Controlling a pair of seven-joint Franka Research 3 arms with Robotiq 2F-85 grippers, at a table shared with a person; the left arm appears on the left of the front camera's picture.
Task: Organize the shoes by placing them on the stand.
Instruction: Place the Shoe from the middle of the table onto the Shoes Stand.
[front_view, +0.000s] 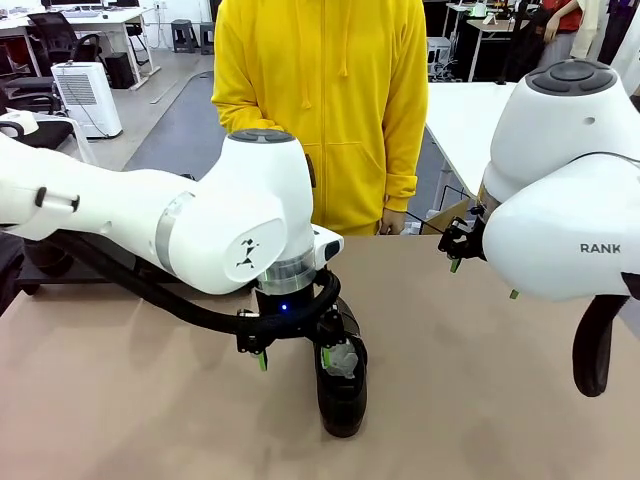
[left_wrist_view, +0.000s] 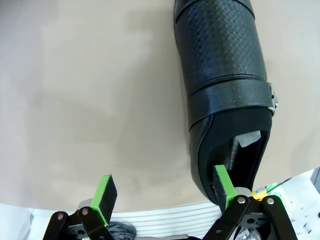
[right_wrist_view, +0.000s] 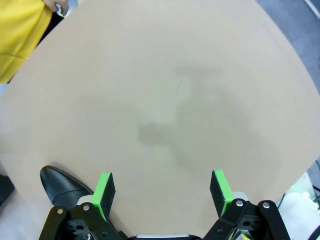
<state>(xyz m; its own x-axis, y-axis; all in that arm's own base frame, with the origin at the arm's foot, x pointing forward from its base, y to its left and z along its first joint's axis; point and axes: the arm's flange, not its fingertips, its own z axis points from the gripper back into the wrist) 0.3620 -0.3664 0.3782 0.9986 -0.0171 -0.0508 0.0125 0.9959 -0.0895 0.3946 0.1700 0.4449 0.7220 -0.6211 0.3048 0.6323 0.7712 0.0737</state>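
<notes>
One glossy black shoe (front_view: 341, 398) stuffed with white paper lies on the tan table (front_view: 480, 400), directly under my left gripper (front_view: 294, 357). In the left wrist view this shoe (left_wrist_view: 225, 75) shows perforated leather, a strap and a buckle. My left gripper (left_wrist_view: 165, 190) is open, and its right fingertip (left_wrist_view: 224, 185) stands at the shoe's heel opening, while nothing lies between the pads. My right gripper (front_view: 480, 275) hangs open above the table's far right. Below that gripper (right_wrist_view: 162, 187) is bare tabletop, with a black shoe toe (right_wrist_view: 59, 184) beside its left finger. The stand is partly in view at the table's far left, behind my left arm.
A person in a yellow hoodie (front_view: 320, 110) stands at the far edge of the table, a hand (right_wrist_view: 59, 7) near the table edge. My left arm's bulky white links (front_view: 230, 220) hang over the table's left middle. Bare tabletop (right_wrist_view: 190, 100) stretches under the right gripper.
</notes>
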